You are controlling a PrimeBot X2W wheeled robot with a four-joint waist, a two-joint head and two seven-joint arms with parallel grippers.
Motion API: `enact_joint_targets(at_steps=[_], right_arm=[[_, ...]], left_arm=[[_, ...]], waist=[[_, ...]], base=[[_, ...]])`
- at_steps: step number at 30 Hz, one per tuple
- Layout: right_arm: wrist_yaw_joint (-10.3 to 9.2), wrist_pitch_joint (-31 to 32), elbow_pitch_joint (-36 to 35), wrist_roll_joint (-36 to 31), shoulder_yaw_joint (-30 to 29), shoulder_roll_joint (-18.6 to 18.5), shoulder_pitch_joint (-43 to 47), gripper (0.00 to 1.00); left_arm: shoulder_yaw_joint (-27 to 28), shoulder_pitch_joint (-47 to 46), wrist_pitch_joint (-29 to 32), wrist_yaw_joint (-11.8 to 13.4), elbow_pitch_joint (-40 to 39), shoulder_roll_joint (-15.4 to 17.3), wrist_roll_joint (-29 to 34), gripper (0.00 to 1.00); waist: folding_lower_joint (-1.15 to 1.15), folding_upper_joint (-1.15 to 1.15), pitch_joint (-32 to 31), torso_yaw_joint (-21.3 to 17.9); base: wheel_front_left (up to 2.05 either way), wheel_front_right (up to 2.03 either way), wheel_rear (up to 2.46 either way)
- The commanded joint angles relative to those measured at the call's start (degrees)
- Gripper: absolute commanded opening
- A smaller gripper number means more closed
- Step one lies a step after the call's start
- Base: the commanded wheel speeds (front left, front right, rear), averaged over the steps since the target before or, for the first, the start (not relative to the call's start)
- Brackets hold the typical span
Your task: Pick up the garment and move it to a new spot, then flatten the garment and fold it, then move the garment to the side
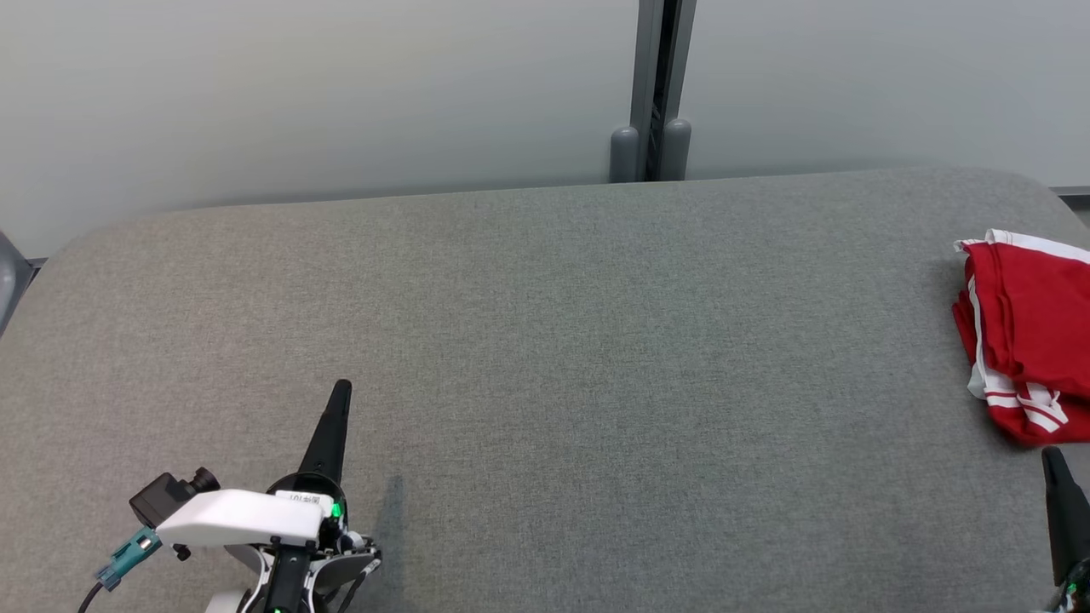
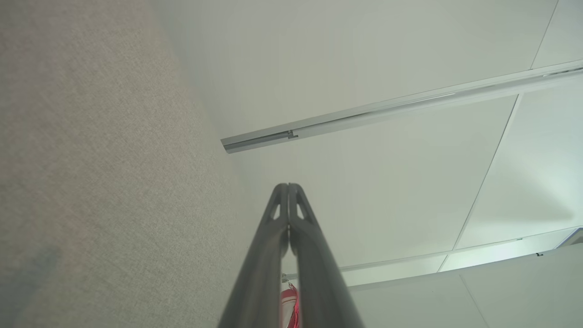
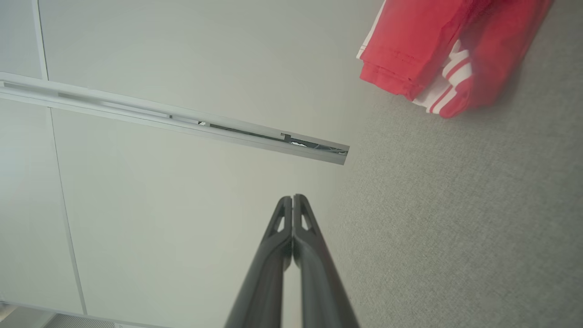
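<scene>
The garment (image 1: 1030, 332) is red with white stripes and lies folded in a compact stack at the far right of the grey surface; the right wrist view has the garment (image 3: 437, 50) at its upper right. My left gripper (image 1: 341, 390) is shut and empty at the lower left, far from the cloth; in its own wrist view the left gripper (image 2: 288, 186) has its fingers pressed together. My right gripper (image 1: 1052, 454) is shut and empty just below the garment, apart from it. Seen from the right wrist, the right gripper (image 3: 292, 197) also has its tips together.
The grey fabric-covered surface (image 1: 545, 358) spans the whole view, with rounded far corners. Behind it stands a pale wall with a grey vertical post (image 1: 657, 94). A dark object edge (image 1: 7, 277) shows at the far left.
</scene>
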Motion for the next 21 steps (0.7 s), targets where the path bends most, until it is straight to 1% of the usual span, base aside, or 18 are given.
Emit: enact_joint_targets(at_steps=[1,21], right_arm=[[0.02,0.4,-0.6,1.1,-0.4,-0.4,0.8,0.0],[0.02,2.0,-2.5,10.3,-2.4,-0.5,3.3,0.0]], left_arm=[[0.1,-1.1,0.4,-0.4,-0.1,0.4,-0.8,0.0],[0.0,-1.7,2.1,-1.1,0.4,0.4,-7.3,0.0]], waist=[[0.0,0.0,-0.1,-0.1],[0.0,0.0,-1.2,-1.4]], base=[[0.0,0.0,0.0],[0.0,0.0,0.0]])
